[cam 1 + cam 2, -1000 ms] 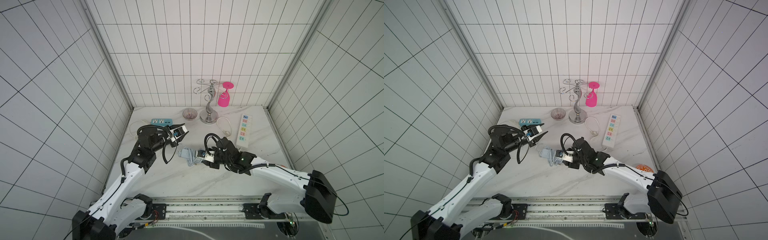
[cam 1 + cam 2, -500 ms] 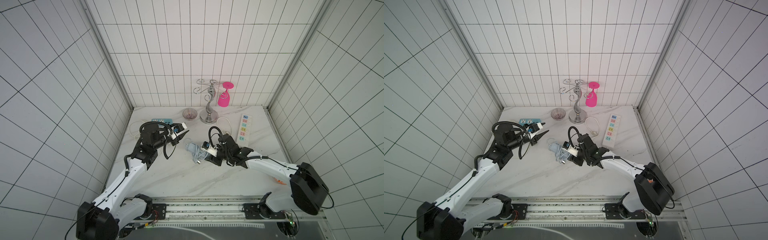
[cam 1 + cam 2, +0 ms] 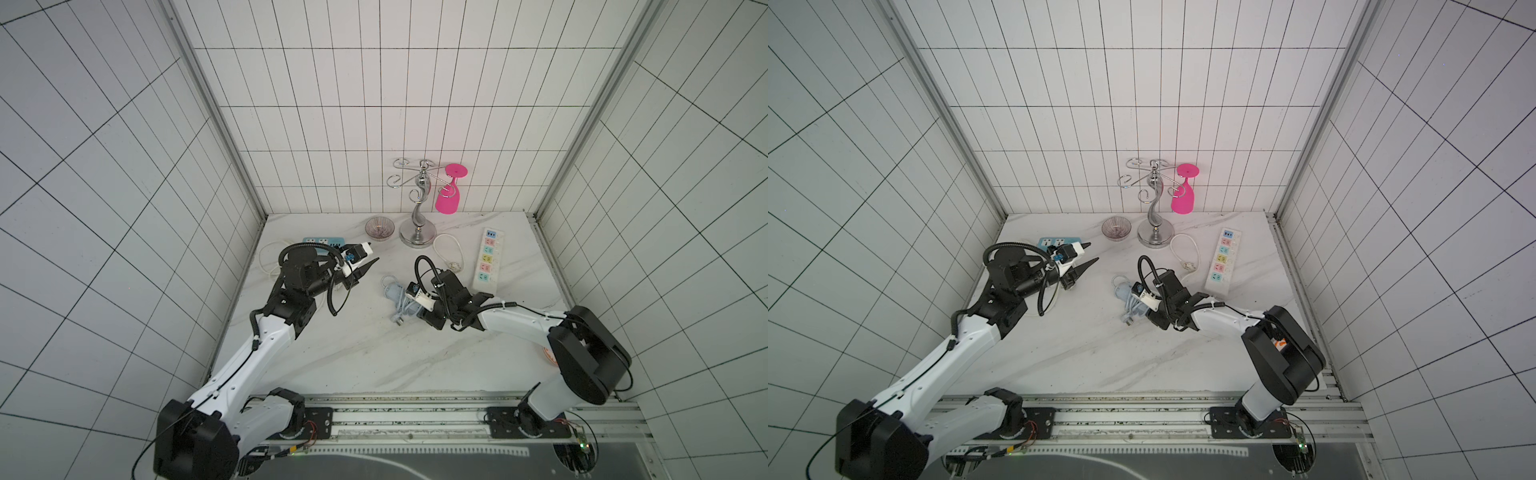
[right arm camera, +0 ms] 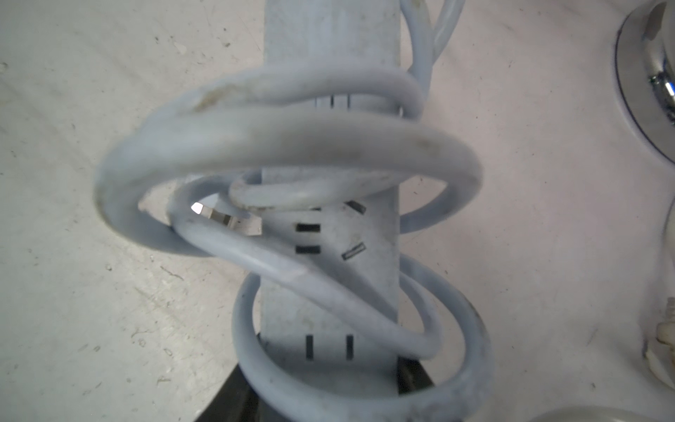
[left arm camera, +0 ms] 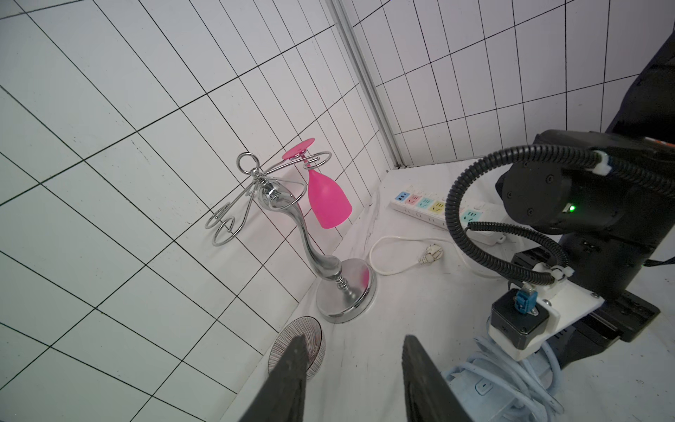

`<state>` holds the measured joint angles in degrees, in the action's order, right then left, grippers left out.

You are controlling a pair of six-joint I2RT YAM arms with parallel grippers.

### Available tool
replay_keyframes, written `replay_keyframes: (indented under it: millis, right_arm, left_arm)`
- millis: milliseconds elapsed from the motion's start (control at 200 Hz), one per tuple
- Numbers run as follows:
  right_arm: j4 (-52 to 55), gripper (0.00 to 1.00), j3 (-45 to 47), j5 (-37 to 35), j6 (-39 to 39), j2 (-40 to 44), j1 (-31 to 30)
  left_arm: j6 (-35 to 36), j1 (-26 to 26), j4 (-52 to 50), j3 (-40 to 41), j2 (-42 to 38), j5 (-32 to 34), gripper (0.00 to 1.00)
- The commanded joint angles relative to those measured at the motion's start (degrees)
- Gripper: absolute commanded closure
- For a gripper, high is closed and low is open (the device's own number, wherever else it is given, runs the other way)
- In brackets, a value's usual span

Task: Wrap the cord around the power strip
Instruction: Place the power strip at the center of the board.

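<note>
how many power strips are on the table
3: a short teal strip at the back left, a long white strip with multicoloured sockets on the right, and a slim pale grey-blue strip mid-table, wound with its cord.

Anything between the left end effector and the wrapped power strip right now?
Nothing visible: only bare marble tabletop lies between the open left end effector and the slim pale grey-blue power strip wound in its matching cord. The right end effector grips the strip's right-hand end.
</note>
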<state>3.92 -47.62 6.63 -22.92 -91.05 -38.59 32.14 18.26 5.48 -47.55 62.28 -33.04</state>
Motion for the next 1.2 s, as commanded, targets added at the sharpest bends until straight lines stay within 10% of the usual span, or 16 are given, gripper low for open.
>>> replay_keyframes:
  millis: [0,445,570,780,1196]
  right_arm:
    - [-1.9,1.0,0.8,-3.8,0.8,-1.0,0.5]
    - [0.1,0.79,-2.8,1.5,1.9,-6.3,0.4]
    - [0.3,0.61,-2.6,2.4,2.8,-6.5,0.3]
    - [1.3,0.02,-2.2,1.6,4.0,-3.4,0.2]
    - [7.6,0.02,-4.6,-10.9,6.4,18.0,-0.2]
  left_arm:
    - [-4.7,-0.2,2.8,1.0,-0.1,0.5,0.57]
    - [-23.1,-0.2,2.0,2.6,-3.2,17.0,0.55]
    - [-24.4,-0.2,-0.3,2.1,-3.7,20.6,0.55]
    - [-25.1,-0.2,-0.6,1.6,-3.1,21.9,0.55]
    - [-26.2,-0.2,-7.7,-2.5,-6.9,32.4,0.52]
